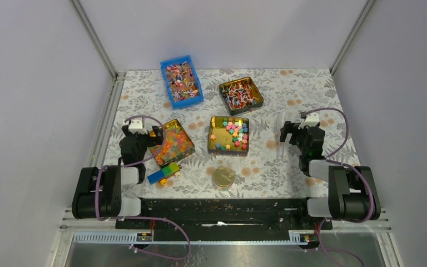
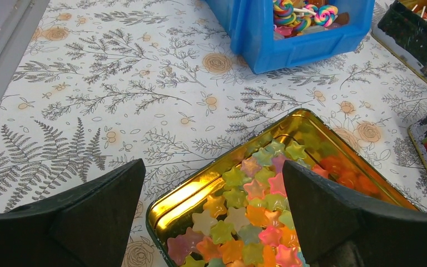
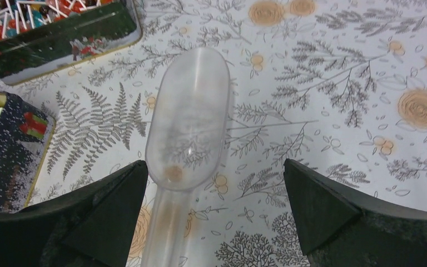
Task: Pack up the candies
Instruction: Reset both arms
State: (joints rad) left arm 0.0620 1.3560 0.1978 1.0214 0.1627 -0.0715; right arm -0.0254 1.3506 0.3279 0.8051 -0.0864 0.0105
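Candies (image 1: 235, 133): small opaque star shapes in pink, green, blue, yellow and orange. They lie loose in the square gold-lined tin (image 1: 212, 146) at mid-table, mostly on its right side, with gold floor bare on the left.
Candy tin, outside: dark snowy print, seen at the left edge of the right wrist view (image 3: 8, 161).
Left gripper (image 1: 142, 132): fingers spread wide with nothing between them. It hangs over the far-left corner of the gummy tin (image 1: 184, 154).
Left wrist view: both dark fingers (image 2: 89, 217) frame that tin's corner (image 2: 169, 203). Translucent star gummies (image 2: 244, 222) in orange, yellow, pink and green fill it.
Right gripper (image 1: 300, 131): jaws fully apart, gripping nothing. It is at the right of the table, well apart from the candy tin.
Scoop (image 3: 192, 111): clear plastic, lying flat on the cloth. Its bowl points away from the wrist and its handle runs back between the two fingers (image 3: 333, 217). No contact with either finger is visible.
Scoop, top view (image 1: 282, 139): just left of the right gripper, right of the candy tin.
Blue bin (image 1: 182, 83): far left-centre, holding swirl lollipops and wrapped sweets.
Dark tin (image 1: 241, 95): far centre, behind the candy tin, full of white-stick sweets.
Block toy (image 1: 164, 173): blue, green and yellow, near the front of the gummy tin.
Gold disc (image 1: 223, 176): round, near the front of the candy tin.
Tablecloth (image 1: 306, 89): pale, with a fern and rose print.
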